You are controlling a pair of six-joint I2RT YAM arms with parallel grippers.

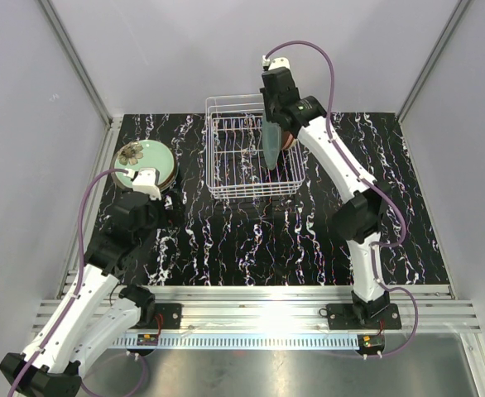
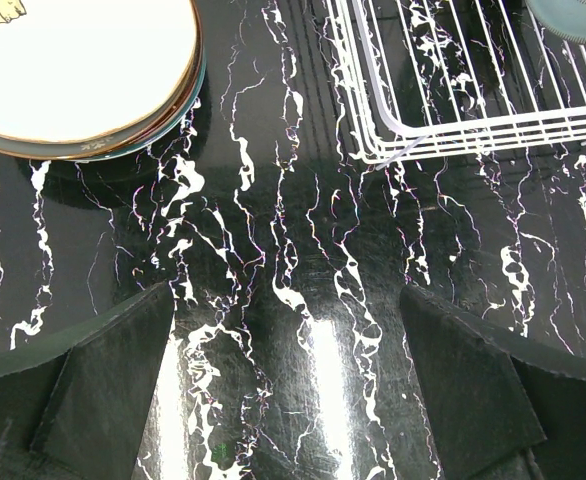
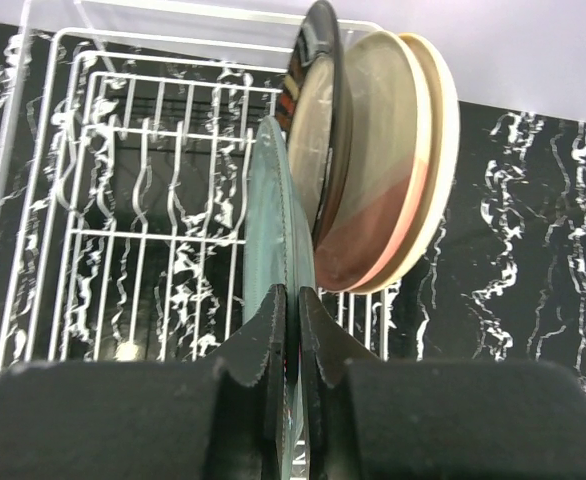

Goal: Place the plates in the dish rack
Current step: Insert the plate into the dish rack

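Black table [image 1: 251, 240] veined in white, seen from above, carrying all other items. White wire dish rack [image 1: 234, 157] at the far centre, its upright prongs bare on the left half. Stack of plates [image 1: 146, 163] flat on the table to the left of the rack and well apart from it. The top one is mint-green with a floral motif, and a yellow mark at its edge in the left wrist view is cut off too far to read. Three plates [image 3: 393, 170] stand on edge in the right end of the rack: one dark-rimmed, two beige to peach. Mint-green plate [image 3: 265, 220] is upright just left of these, pinched at its upper rim by the right gripper [image 3: 291, 305], whose fingers are nearly together. Left gripper [image 2: 285, 330] hangs over bare table near the stack, jaws spread wide and holding nothing.
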